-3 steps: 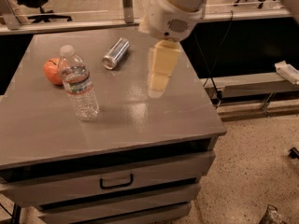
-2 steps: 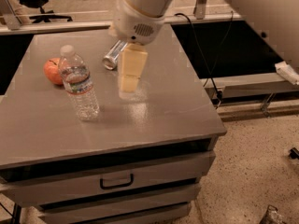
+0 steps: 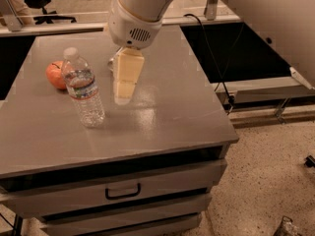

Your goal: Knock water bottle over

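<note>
The water bottle stands upright on the left part of the grey cabinet top. It is clear ribbed plastic with a white cap and a white-blue-red label band. My gripper hangs from the white arm, just right of the bottle and a little behind it, its cream fingers pointing down well above the top. A small gap shows between gripper and bottle. A red-orange apple lies just behind the bottle to the left.
A silver can lies behind the gripper, mostly hidden by it. The cabinet has drawers below, one with a black handle. A black desk and cables stand to the right, office chairs at the back.
My arm and gripper have moved left across the cabinet top, from right of the can to close beside the bottle. The bottle and apple have not moved.
</note>
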`<state>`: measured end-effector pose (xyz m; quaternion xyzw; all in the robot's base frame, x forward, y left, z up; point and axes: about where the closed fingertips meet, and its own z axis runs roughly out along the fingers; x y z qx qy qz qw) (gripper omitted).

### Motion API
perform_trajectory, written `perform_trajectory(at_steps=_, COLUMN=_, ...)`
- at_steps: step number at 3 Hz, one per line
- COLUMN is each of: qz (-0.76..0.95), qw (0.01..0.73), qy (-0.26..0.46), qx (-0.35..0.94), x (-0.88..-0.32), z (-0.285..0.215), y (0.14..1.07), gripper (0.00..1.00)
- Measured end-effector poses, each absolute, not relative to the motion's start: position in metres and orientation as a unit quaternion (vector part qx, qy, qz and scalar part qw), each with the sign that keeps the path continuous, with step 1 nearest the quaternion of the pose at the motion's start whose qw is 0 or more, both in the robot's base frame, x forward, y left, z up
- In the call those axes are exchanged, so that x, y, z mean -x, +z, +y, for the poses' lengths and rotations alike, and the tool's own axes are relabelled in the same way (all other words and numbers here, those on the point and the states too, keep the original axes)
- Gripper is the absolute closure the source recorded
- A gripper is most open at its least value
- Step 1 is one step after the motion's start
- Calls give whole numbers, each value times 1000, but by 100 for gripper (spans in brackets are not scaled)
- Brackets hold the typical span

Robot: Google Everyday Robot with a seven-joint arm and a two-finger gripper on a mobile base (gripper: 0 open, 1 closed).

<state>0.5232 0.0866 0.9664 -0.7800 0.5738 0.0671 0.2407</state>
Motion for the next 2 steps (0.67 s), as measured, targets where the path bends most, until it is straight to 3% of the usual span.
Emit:
perform_trajectory(at_steps=1, qz=564, qw=270, qy=111, qx=773, x=-527, z=97, y=956, gripper=0)
perform_trajectory(at_steps=2, qz=522, qw=354, qy=224, qx=743, x=-547, z=130, y=928, gripper=0)
